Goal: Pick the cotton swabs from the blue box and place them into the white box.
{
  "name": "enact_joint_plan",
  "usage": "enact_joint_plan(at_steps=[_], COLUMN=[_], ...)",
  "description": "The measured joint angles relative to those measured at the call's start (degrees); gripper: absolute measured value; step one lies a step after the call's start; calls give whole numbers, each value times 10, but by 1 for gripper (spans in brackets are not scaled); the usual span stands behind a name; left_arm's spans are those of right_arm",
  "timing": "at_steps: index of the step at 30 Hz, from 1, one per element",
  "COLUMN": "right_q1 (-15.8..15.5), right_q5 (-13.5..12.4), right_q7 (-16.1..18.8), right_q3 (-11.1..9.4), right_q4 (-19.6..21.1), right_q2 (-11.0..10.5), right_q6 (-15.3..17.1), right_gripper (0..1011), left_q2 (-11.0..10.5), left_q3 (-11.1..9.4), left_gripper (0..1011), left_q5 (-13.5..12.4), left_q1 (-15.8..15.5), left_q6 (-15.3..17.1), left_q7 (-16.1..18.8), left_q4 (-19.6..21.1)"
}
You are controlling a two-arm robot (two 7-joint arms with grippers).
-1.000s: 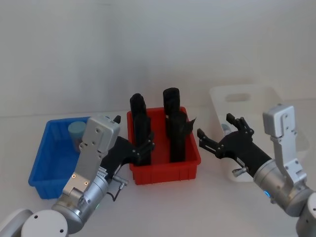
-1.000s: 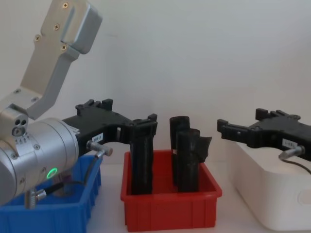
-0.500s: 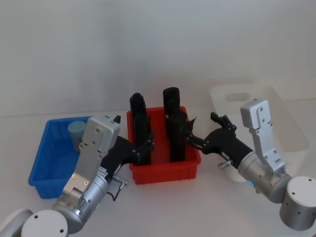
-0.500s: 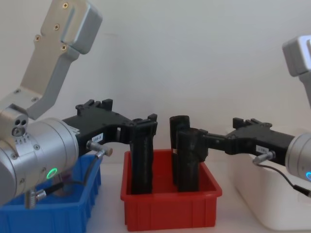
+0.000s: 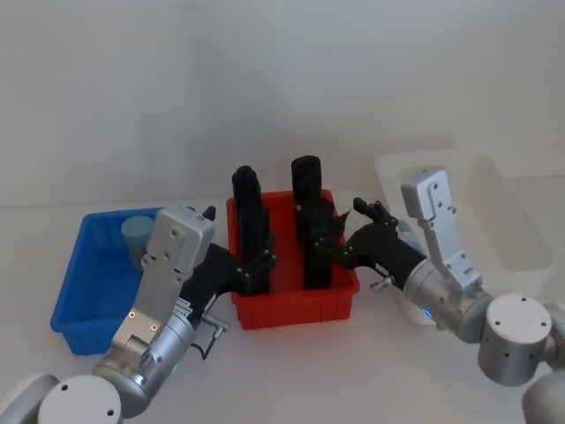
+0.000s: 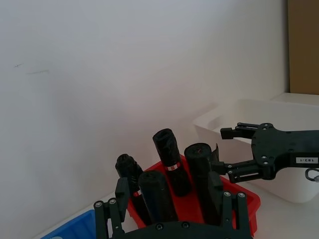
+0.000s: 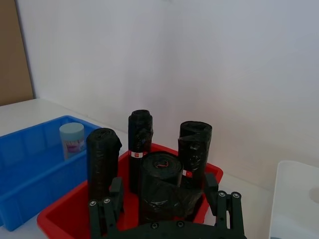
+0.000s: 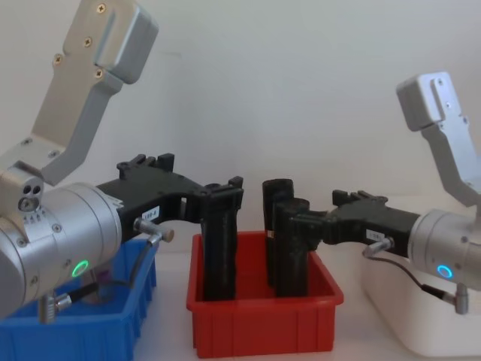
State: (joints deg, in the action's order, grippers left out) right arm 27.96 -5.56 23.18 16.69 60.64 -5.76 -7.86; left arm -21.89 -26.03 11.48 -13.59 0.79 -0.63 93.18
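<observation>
Risk: both spread-open, empty grippers, left gripper [image 5: 257, 268] and right gripper [image 5: 334, 245], straddle black rolls [image 5: 311, 225] in the red bin [image 5: 296, 309], which could topple, leaving the cotton swabs [image 5: 136, 235] untouched.

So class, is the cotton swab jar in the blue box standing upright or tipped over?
Upright: the cotton swab jar stands in the blue box, lid on top.
</observation>
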Motion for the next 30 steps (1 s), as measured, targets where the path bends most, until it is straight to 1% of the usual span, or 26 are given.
enact_joint_plan(at_steps=[2, 4, 7, 10, 14, 15, 16, 17, 19, 20, 23, 24, 26, 28, 30], right_q1=[14, 22, 44, 56, 80, 85, 88, 96, 103, 111, 122, 129, 136, 146, 152], right_q5=[3, 4, 7, 8, 8, 8, 8, 8, 6, 5, 3, 1, 0, -3, -5], right_q7=[6, 9, 16, 21, 30, 32, 34, 38, 42, 46, 54, 59, 63, 69, 73], right_q3=[1, 2, 3, 4, 4, 4, 5, 5, 5, 5, 5, 5, 5, 5, 5], right_q4=[-23, -34, -72, -96, -140, -149, -153, -169, -183, -198, -220, -233, -247, -267, -278], right_q2=[5, 9, 17, 21, 29, 31, 32, 35, 37, 40, 44, 46, 49, 53, 55], right_q6=[-7, -12, -23, -29, -41, -43, -45, -49, -53, -57, -64, -69, -74, -80, -86], right_gripper=[1002, 1002, 1002, 1002, 989, 954, 946, 907, 865, 835, 763, 707, 667, 590, 557], left_q2=[0, 0, 0, 0, 0, 0, 0, 0, 0, 0, 0, 0, 0, 0, 0], left_q3=[0, 0, 0, 0, 0, 0, 0, 0, 0, 0, 0, 0, 0, 0, 0], left_gripper=[1004, 1004, 1004, 1004, 1004, 1004, 1004, 1004, 1004, 1004, 1004, 1004, 1004, 1004, 1004], left_q5=[0, 0, 0, 0, 0, 0, 0, 0, 0, 0, 0, 0, 0, 0, 0], left_q1=[0, 0, 0, 0, 0, 0, 0, 0, 0, 0, 0, 0, 0, 0, 0], left_q6=[0, 0, 0, 0, 0, 0, 0, 0, 0, 0, 0, 0, 0, 0, 0], left_q7=[0, 0, 0, 0, 0, 0, 0, 0, 0, 0, 0, 0, 0, 0, 0], left_q4=[0, 0, 0, 0, 0, 0, 0, 0, 0, 0, 0, 0, 0, 0, 0])
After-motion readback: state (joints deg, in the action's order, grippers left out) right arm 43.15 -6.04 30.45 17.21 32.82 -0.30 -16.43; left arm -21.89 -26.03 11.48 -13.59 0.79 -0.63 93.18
